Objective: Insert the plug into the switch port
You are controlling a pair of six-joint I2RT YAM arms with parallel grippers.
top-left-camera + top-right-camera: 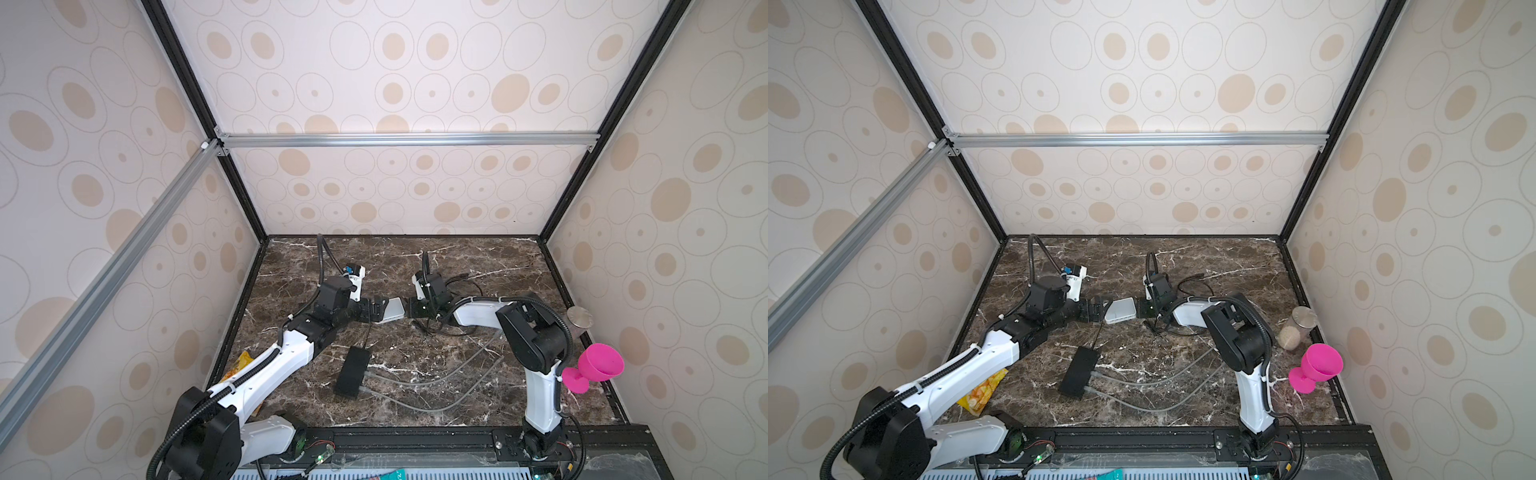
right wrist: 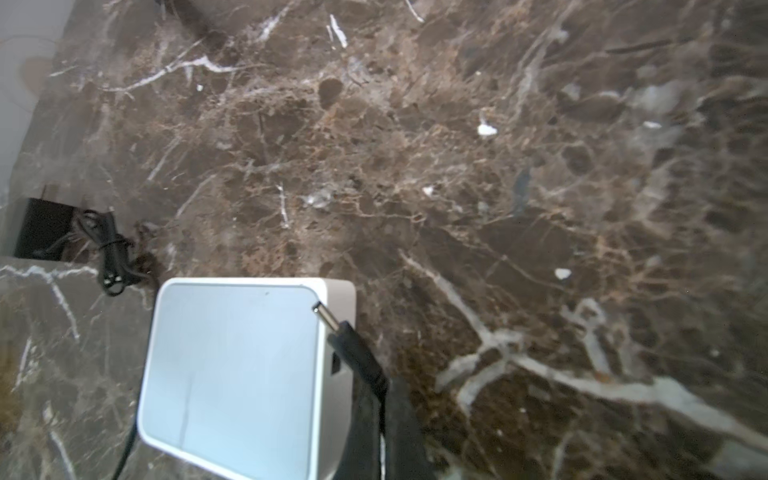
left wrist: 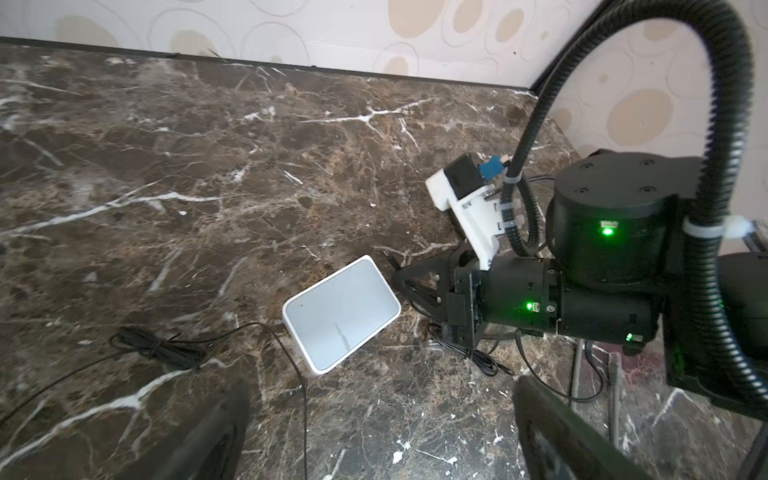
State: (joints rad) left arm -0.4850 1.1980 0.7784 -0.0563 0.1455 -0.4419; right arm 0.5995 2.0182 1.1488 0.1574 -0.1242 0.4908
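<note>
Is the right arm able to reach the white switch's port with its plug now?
Probably yes: the right gripper holds the plug just beside the white switch, and nothing lies between plug and side port.

The brown marble tabletop (image 1: 457,266) carries one flat white rectangular plastic switch box (image 1: 392,309), one black barrel plug (image 2: 353,345) with a metal tip, one long black rectangular box (image 1: 352,372), two grey cables (image 1: 419,384) running from it, one bundled black cord (image 3: 158,349), one pink plastic goblet (image 1: 598,368), one clear jar (image 1: 1298,328) with a metal lid, and one yellow-orange packet (image 1: 982,392). Two white-and-black robot arms (image 1: 266,374) reach in.
</note>
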